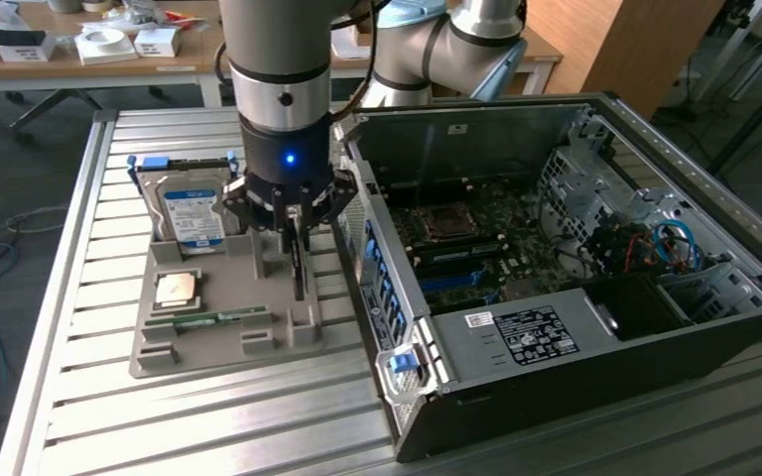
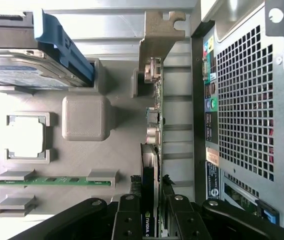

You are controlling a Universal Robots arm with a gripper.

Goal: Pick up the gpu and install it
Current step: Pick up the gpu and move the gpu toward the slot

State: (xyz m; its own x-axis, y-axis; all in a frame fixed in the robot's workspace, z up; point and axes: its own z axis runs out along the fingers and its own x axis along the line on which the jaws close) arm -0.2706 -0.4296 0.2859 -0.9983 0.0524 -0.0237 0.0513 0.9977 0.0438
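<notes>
The gpu (image 1: pixel 299 266) hangs on edge from my gripper above the grey holder (image 1: pixel 222 288), right beside the open computer case (image 1: pixel 554 337). In the wrist view the gpu (image 2: pixel 152 130) runs away from the camera as a thin edge, with its pale metal bracket (image 2: pixel 159 35) at the far end. My gripper (image 1: pixel 289 220) hangs straight above it. Its black fingers (image 2: pixel 129 215) sit tight against both faces of the card, so my gripper (image 2: pixel 151 210) is shut on the near end. The card has left its slot.
The holder (image 2: pixel 82 150) also carries a silver hard drive (image 1: pixel 195 213) with a blue label, a processor chip (image 1: pixel 176 288) and a green memory stick (image 1: pixel 209 319). The case lies open with the motherboard (image 1: pixel 487 248) exposed. Its perforated rear panel (image 2: pixel 242 100) stands close by the card.
</notes>
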